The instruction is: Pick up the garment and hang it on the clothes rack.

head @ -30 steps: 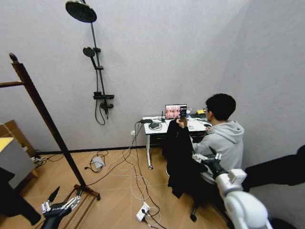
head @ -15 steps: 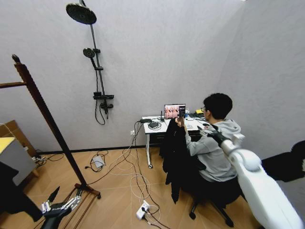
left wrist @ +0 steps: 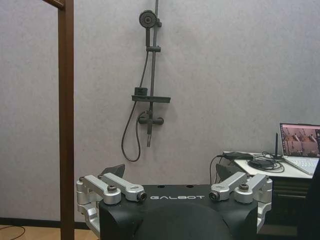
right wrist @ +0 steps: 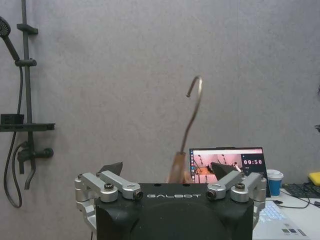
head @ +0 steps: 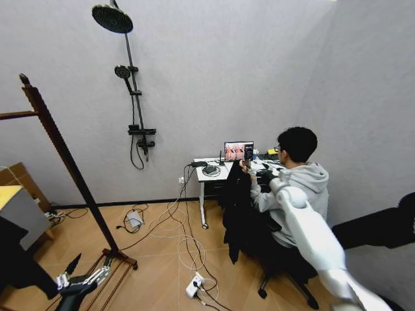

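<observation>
Right claw [head: 258,172], at the end of the outstretched right arm, had reached the top of the garment [head: 241,207], which a seated person held up by its hanger in front of the table [head: 214,173]. From the right wrist view the claw's two fingers stood apart, holding nothing, and the hanger's silver hook [right wrist: 194,107] rose straight ahead between them, its wooden neck just beyond the tips. The black jacket hung with its long axis vertical. The right arm was by far the nearer one; the left claw [head: 81,280] hung low and spread, empty, near the foot of the clothes rack [head: 61,152], well apart from the garment. "GALBOT" was printed on both claw bodies, and the laptop screen [right wrist: 227,165] showed "00:50".
</observation>
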`<state>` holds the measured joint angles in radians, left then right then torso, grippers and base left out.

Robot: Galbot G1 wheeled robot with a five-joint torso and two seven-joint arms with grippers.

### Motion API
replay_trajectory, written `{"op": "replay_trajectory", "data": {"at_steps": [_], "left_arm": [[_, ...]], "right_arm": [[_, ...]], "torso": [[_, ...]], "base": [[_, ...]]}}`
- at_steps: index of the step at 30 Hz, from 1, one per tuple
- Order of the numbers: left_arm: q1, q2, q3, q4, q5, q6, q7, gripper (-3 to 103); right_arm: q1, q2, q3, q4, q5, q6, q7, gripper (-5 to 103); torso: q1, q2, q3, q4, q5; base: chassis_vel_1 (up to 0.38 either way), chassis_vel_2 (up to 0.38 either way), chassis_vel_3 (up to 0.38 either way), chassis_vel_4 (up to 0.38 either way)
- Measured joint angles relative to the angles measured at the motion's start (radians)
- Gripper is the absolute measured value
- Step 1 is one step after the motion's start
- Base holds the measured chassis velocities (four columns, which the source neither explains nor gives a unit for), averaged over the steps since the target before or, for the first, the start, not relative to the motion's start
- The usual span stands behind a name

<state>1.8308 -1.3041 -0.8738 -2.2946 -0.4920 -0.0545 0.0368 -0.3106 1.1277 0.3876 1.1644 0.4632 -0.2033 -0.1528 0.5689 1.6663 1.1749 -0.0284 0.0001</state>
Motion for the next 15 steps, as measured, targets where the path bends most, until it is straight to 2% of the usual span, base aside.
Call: {"op": "replay_trajectory", "data": {"at_steps": [2, 3, 6, 7, 8, 10, 11, 13, 15], "left_arm": [[0.0, 0.0, 0.0, 0.0, 0.0, 0.0, -0.001, 100], [0.0, 0.0, 0.0, 0.0, 0.0, 0.0, -0.001, 100], [0.0, 0.0, 0.0, 0.0, 0.0, 0.0, -0.001, 100], [0.0, 0.0, 0.0, 0.0, 0.0, 0.0, -0.001, 100], [0.0, 0.0, 0.0, 0.0, 0.0, 0.0, -0.001, 100], [0.0, 0.0, 0.0, 0.0, 0.0, 0.0, -0.001, 100], [0.0, 0.0, 0.0, 0.0, 0.0, 0.0, -0.001, 100], [0.0, 0.0, 0.0, 0.0, 0.0, 0.0, -0.001, 100], [0.0, 0.0, 0.0, 0.0, 0.0, 0.0, -0.001, 100]], "right_arm": [[0.059, 0.041, -0.007, -0.075, -0.021, 0.024, 0.016, 93], [0.059, 0.041, -0.007, -0.075, -0.021, 0.024, 0.016, 93], [0.088, 0.064, -0.009, -0.119, -0.047, 0.031, 0.04, 77], [0.09, 0.068, -0.01, -0.121, -0.047, 0.03, 0.053, 71], [0.09, 0.068, -0.01, -0.121, -0.047, 0.03, 0.053, 71], [0.083, 0.07, -0.009, -0.115, -0.047, 0.02, 0.075, 61], [0.083, 0.07, -0.009, -0.115, -0.047, 0.02, 0.075, 61], [0.066, 0.063, -0.004, -0.101, -0.042, 0.013, 0.084, 49], [0.062, 0.061, 0.0, -0.1, -0.042, 0.013, 0.084, 49]], "torso": [[0.0, 0.0, 0.0, 0.0007, -0.0007], [0.0, 0.0, 0.0, 0.0007, -0.0007], [0.0, 0.0, 0.0, 0.0002, -0.0003], [0.0, 0.0, 0.0, 0.0, -0.0004], [0.0, 0.0, 0.0, 0.0, -0.0004], [0.0, 0.0, 0.0, 0.0, -0.0003], [0.0, 0.0, 0.0, 0.0, -0.0003], [0.0, 0.0, 0.0, 0.0, -0.0001], [0.0, 0.0, 0.0, -0.0001, -0.0001]], "base": [[0.0, 0.0, 0.0, 0.0], [0.0, 0.0, 0.0, 0.0], [0.0, 0.0, 0.0, 0.0], [0.0, 0.0, 0.0, 0.0], [0.0, 0.0, 0.0, 0.0], [0.0, 0.0, 0.0, 0.0], [0.0, 0.0, 0.0, 0.0], [0.0, 0.0, 0.0, 0.0], [0.0, 0.0, 0.0, 0.0]]}}
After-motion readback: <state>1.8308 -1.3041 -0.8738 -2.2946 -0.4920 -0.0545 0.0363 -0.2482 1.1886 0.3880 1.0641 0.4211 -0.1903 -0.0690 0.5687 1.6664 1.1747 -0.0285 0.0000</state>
